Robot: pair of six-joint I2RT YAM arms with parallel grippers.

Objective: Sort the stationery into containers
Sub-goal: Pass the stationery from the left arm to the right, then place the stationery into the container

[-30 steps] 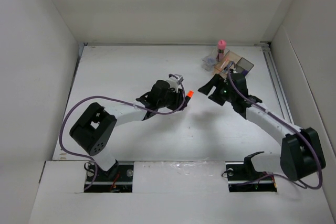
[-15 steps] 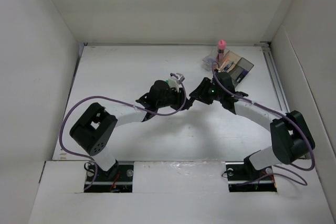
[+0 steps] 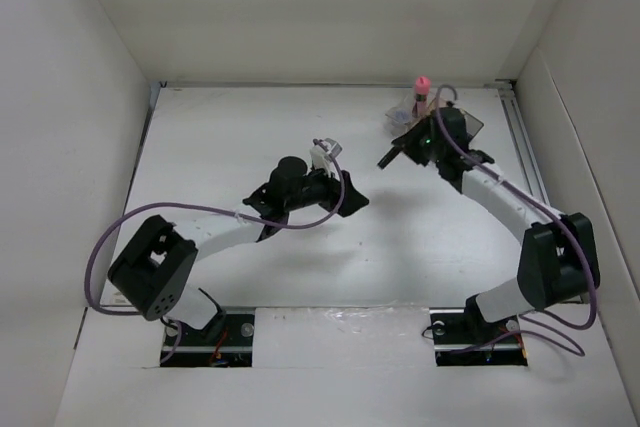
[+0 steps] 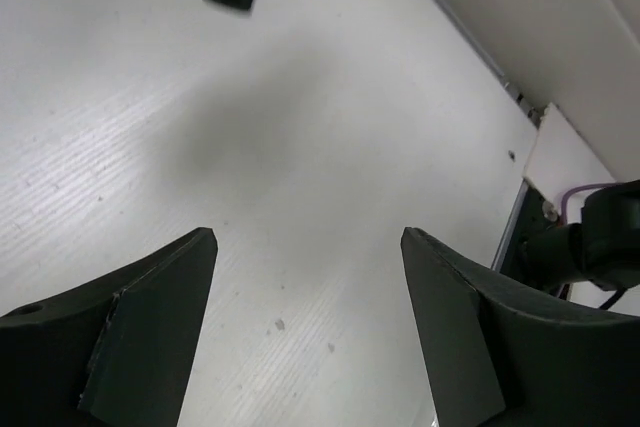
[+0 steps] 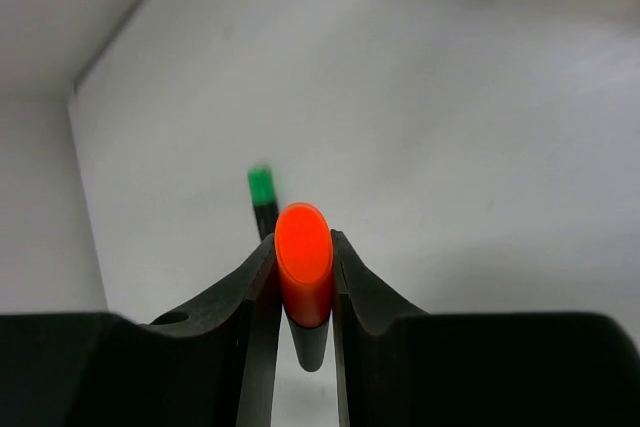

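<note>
Bolted at the near edge on the left, folded out low to the left at the shoulder, then stretched rightward along the left arm (image 3: 215,222) toward mid-table. Ends in the left gripper (image 3: 325,155), jaws spread wide, both dark fingers (image 4: 150,332) well apart in the wrist view. On the right, rises from the base to a sharply bent elbow at the far right, then runs up and leftward along the right arm (image 3: 500,202). Ends in the right gripper (image 3: 393,154), tilted down to the left, pinched on the orange-ended marker (image 5: 303,262), pads pressed against both its sides. Tips apart, pointed roughly toward each other.
</note>
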